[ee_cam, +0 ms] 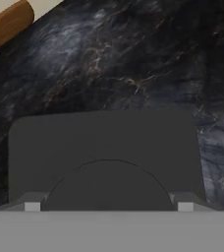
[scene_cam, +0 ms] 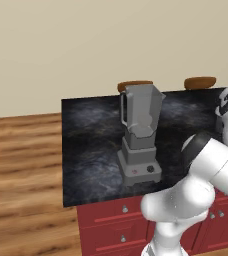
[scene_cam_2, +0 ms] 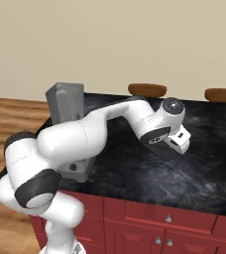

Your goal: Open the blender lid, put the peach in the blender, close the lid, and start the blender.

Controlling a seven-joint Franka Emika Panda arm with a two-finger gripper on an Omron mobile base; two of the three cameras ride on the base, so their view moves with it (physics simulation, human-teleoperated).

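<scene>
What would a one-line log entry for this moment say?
stage: lid off jar | blender: open-topped, on counter | blender lid: directly before end effector, over counter | grip: cannot tell

Beige wall (scene_cam: 86,45), wood floor (scene_cam: 21,165) — red cabinet (scene_cam: 111,225), black marble counter (scene_cam: 91,130).

Both base views looked forward and down from behind the arm — the left from the left, the right from the right — sharing the table (scene_cam: 93,150), the blender (scene_cam: 140,135) and two stools (scene_cam_2: 147,90). The hand view sat close above the lid (ee_cam: 104,147), facing the table.
</scene>
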